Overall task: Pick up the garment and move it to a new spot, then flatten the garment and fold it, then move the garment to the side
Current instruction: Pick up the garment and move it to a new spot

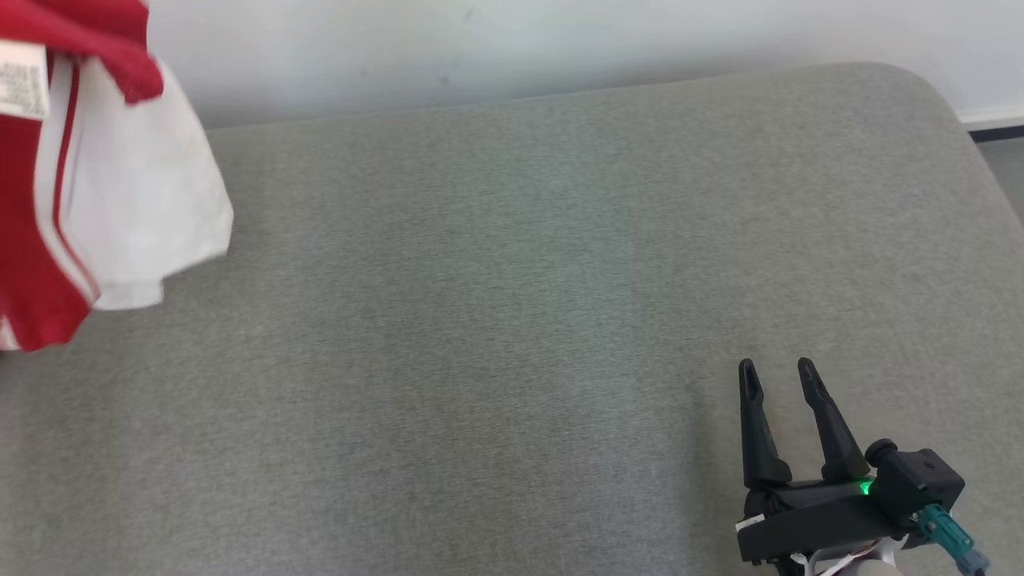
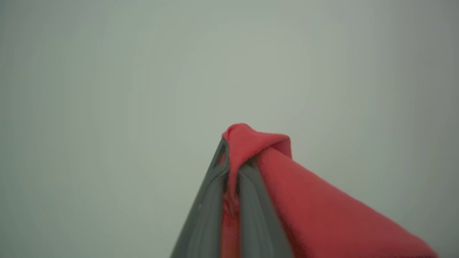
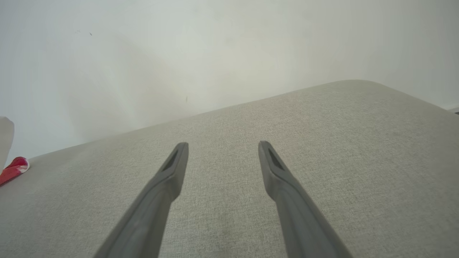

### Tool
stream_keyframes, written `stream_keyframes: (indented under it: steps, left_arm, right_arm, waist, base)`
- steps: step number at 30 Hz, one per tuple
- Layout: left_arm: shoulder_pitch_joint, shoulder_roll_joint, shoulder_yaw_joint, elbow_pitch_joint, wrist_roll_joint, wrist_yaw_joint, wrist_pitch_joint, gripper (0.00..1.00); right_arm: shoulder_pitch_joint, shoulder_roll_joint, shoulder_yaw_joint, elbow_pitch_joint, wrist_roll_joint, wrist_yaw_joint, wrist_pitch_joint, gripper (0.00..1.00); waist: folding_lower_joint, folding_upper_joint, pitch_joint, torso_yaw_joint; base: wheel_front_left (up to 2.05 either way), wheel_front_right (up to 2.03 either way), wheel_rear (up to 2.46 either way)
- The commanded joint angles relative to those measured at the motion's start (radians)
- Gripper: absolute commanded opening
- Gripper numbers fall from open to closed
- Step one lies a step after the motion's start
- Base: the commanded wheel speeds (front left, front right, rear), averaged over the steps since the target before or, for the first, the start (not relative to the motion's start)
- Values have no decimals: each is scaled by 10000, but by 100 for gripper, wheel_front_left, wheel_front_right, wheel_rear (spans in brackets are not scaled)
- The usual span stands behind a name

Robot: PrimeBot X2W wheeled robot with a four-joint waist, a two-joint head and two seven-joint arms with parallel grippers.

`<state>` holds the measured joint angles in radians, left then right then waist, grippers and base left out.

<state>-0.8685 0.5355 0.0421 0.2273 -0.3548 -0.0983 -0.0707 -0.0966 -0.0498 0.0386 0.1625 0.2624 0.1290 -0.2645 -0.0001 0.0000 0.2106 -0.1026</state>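
garment (image 1: 120,184): red with white panel, thin stripes and white label, hanging bunched at far left over grey cushion (image 1: 512,320) | left gripper (image 2: 233,161): clenched on a red fold | right gripper (image 1: 776,366): released, empty, lower right above cushion

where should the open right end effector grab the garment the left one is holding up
Probably the loose lower corner of the white panel on the garment, coming in from the robot's right. That corner juts out free toward the right end effector, while the left end effector pinches a red fold.
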Motion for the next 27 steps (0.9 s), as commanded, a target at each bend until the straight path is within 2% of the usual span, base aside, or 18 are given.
stream_keyframes:
  steps: [1,6,10,20,27]
  left_arm:
    - [-214,-51,-9,-207,-69,-53,64,0]
    - [-667,-596,-573,-1451,-244,22,645,0]
    - [-1074,-1165,-1001,-1859,-370,183,928,0]
    - [-1503,-2346,-2226,-1697,-440,133,1066,0]
    - [-484,-3021,-2950,-1224,-547,106,722,0]
  right_arm:
    - [6,-11,-13,-1,59,34,-23,100]
    - [46,-10,-3,23,132,34,-22,100]
    - [-77,-7,103,43,220,34,-23,100]
    - [-121,-8,275,102,496,34,-22,100]
    - [-125,-7,226,173,451,34,-23,100]
  waist:
    - [1,0,-2,-282]
    - [1,0,-52,-819]
    - [1,0,4,-1240]
    - [1,0,296,-2108]
    - [1,0,321,-2234]
  base:
    - [0,0,0]
    - [0,0,0]
    - [0,0,0]
    - [0,0,0]
    - [0,0,0]
